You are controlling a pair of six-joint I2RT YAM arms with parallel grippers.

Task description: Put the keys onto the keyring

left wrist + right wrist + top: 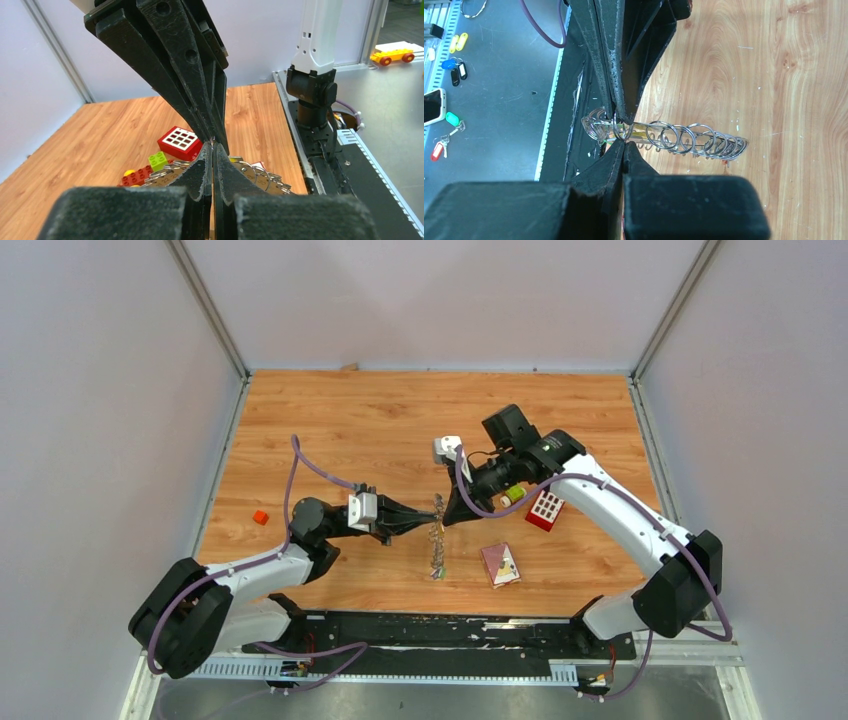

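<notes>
Wood-grain tabletop (400,420) beneath keyring (437,538), pale walls (100,390)

Both my arms reach in toward the middle of the top view. My left arm (250,575) rises from the lower left, elbow folded, forearm running level to the right. My right arm (620,510) climbs from the lower right, bends right of centre and points down-left. My left gripper (422,524) and right gripper (449,516) meet nose to nose at centre, tips all but touching. Both have their jaws pressed together, no gap showing. From my left wrist, my fingers (200,175) come up from the bottom edge and the right pair comes down from the top, tips meeting mid-frame. From my right wrist it's the same picture, the left pair descending.
</notes>
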